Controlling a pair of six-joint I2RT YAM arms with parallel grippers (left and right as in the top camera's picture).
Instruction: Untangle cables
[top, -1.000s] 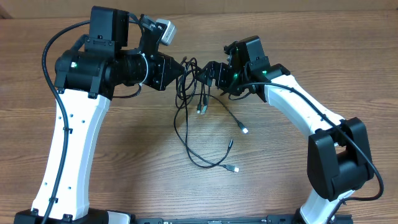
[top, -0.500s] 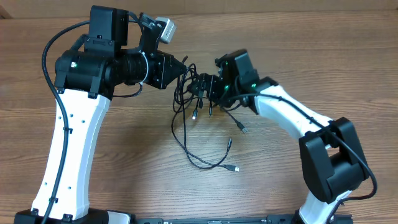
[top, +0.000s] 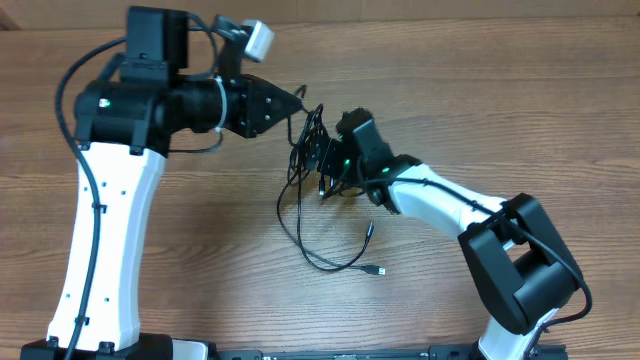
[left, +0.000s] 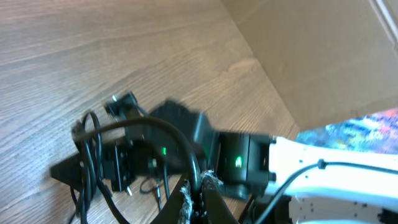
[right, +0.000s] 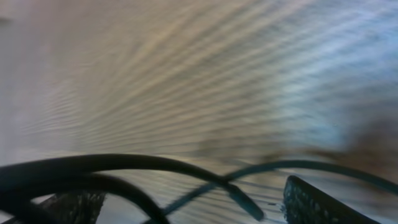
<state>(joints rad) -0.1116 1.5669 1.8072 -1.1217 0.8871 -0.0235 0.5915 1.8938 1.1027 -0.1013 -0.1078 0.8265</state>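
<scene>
Your left gripper (left: 198, 198) pinches one strand of the cables (left: 152, 122), whose knot hangs between it and your right gripper (right: 199, 203), jaws spread around strands, loops trailing on the table (top: 450, 110); likely next, clamp right and pull apart.

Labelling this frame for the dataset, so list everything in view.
cables: a few, exact count unclear in the tangle, black, mid-table between the grippers, one loop trailing toward the near edge
plug ends: two visible, lying on the wood by that loop
table: one, brown wood
board: one, tan, along the table's far edge
left arm: one, white and black
right arm: one, white and black
left gripper: shut on a cable
right gripper: open, cables passing between its fingers
</scene>
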